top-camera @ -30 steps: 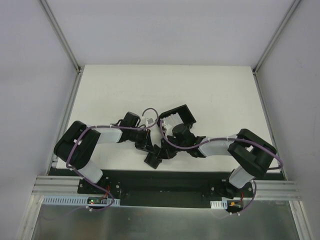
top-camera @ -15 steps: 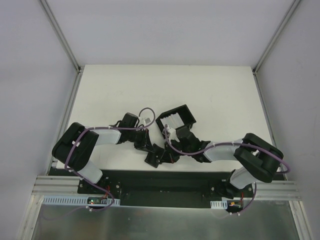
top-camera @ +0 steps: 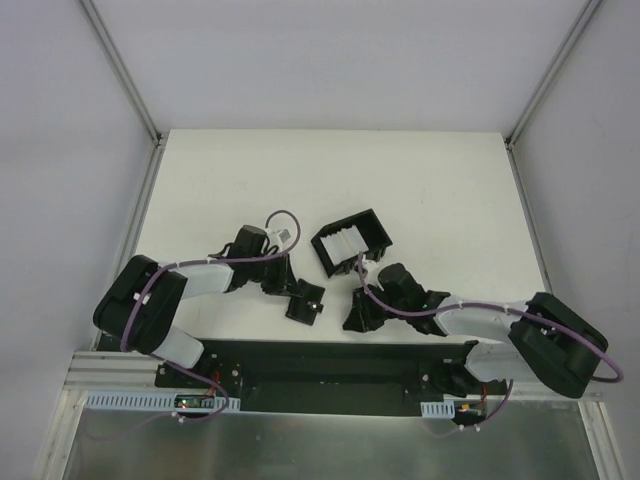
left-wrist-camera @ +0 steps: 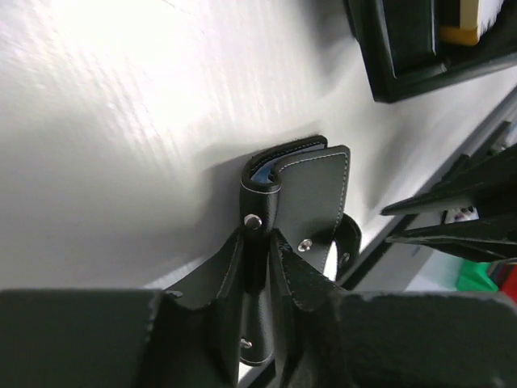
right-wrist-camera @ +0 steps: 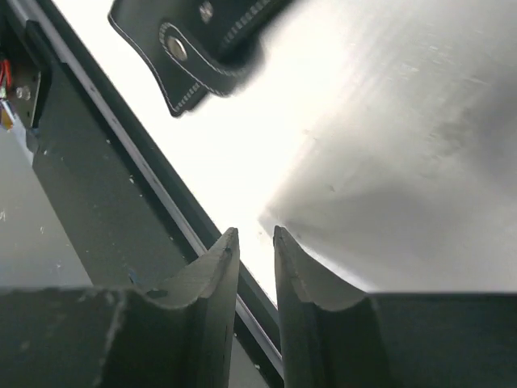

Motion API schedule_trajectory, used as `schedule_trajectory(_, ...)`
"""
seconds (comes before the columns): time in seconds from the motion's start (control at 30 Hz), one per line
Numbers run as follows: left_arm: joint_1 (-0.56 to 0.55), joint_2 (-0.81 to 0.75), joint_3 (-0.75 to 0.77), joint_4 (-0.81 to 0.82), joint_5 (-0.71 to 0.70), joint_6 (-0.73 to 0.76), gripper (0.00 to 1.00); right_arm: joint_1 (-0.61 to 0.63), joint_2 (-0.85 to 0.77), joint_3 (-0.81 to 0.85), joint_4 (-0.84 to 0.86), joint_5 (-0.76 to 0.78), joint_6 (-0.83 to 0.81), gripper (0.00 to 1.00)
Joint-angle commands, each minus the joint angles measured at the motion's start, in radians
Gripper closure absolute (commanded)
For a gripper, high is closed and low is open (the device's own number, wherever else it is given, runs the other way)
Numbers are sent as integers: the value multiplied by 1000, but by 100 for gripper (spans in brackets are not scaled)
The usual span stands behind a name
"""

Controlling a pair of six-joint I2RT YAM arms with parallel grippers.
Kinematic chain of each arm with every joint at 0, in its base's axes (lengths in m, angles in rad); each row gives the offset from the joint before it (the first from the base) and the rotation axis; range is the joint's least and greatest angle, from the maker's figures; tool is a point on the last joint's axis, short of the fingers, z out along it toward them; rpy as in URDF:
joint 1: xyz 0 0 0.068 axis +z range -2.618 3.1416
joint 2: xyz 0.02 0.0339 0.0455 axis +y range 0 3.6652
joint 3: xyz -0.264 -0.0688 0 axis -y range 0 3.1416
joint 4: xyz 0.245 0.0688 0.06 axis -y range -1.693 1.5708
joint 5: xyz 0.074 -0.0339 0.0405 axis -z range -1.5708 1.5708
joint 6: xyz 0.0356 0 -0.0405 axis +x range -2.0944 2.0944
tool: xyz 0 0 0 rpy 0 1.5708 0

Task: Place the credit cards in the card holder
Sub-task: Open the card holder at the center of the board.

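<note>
**Setting.** White matt worktop point(top-camera: 440, 190), enclosed by plain pale grey walls. Aluminium frame posts point(top-camera: 120, 70) rising at the far left and far right corners. Black base plate point(top-camera: 330, 362) along the near edge, carrying both arms.

**Entry 1, left of centre.** Card holder point(top-camera: 305, 305): small, flat, black, leather-look.
- Pale stitching along the edges, metal snap studs and a clasp tab.
- Bluish lining visible at the fold in the left wrist view point(left-wrist-camera: 311, 194).
- Folded, near the front edge of the worktop.
- Clamped in the left claw point(top-camera: 298, 290), with fingers point(left-wrist-camera: 218, 267) pressed on either side of its folded edge.
- Resting on the surface or lifted off it: cannot tell.

**Entry 2, centre.** Black walled tray point(top-camera: 372, 228), set further back and apart from the card holder. Inside it, the credit cards point(top-camera: 343, 243): thin, pale whitish, packed side by side in a row.

**Entry 3, right of centre.** Right claw point(top-camera: 358, 315), low over the worktop just beside the card holder. Fingers point(right-wrist-camera: 214, 267) a narrow gap apart, with nothing between them. Clasp tab of the card holder at the top of the right wrist view.

**Count.**
- Card holder: one.
- Tray: one.
- Arms: two.
- Claws: two.
- Credit cards: several, exact number not readable.
</note>
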Motion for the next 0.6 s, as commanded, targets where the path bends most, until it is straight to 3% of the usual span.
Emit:
schedule_trajectory(0.0, 18, -38, -28, 38, -100, 23, 82, -24, -114, 45, -199, 85, 9, 72)
schedule_trajectory(0.17, 17, -99, -45, 38, -88, -4, 64, 23, -177, 180, -245, 220, 77, 71)
schedule_trajectory(0.3, 17, -173, -55, -14, -129, -16, 50, 106, -96, 344, -325, 402, 97, 69)
schedule_trajectory(0.4, 17, -234, -59, -86, -198, -35, 49, 135, 13, 440, -362, 493, 146, 73)
schedule_trajectory(0.57, 17, -355, -99, -158, -314, -70, 54, 158, 164, 547, -391, 486, 151, 75)
